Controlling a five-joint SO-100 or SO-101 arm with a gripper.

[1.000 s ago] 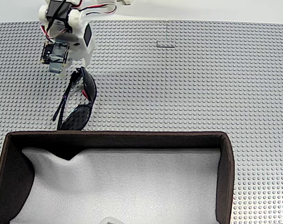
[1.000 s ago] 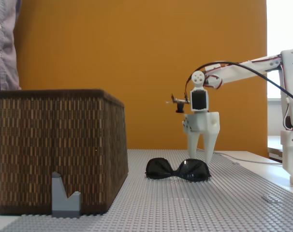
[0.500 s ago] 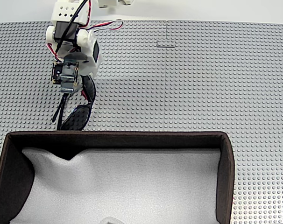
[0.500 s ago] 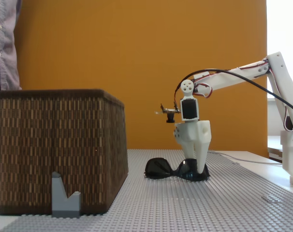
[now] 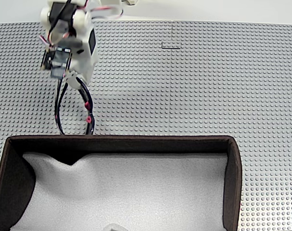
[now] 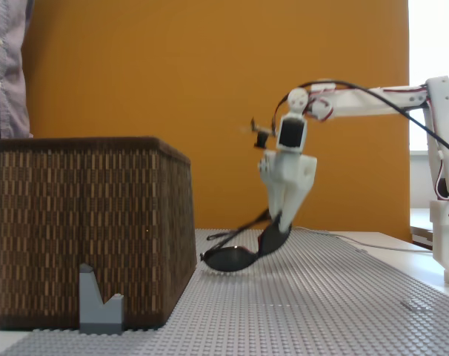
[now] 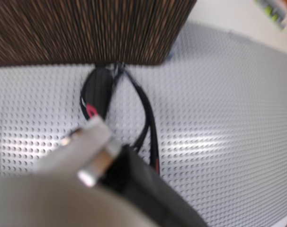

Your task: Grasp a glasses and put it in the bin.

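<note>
The black glasses (image 5: 87,111) hang tilted from my gripper (image 5: 73,79), which is shut on one end of their frame. In a fixed view from the side, the gripper (image 6: 278,226) holds that end up while the lower lens (image 6: 228,259) dips close to the studded mat, right beside the bin (image 6: 84,222). From above, the bin's dark rim (image 5: 117,138) lies just below the glasses' arms, and its white lining (image 5: 136,187) is bare. In the wrist view the glasses (image 7: 98,90) dangle past a pale finger (image 7: 82,151) in front of the brown bin wall (image 7: 86,28).
A grey studded baseplate (image 5: 194,86) covers the table. A small grey brick piece (image 6: 98,304) stands against the bin's near wall. A person's shirt sleeve (image 6: 6,67) shows behind the bin on the left. The arm's base (image 6: 447,222) stands at the right.
The gripper came down onto the glasses lying flat, shut on one end and lifted it. The glasses now hang tilted, their free end swung toward the bin.
</note>
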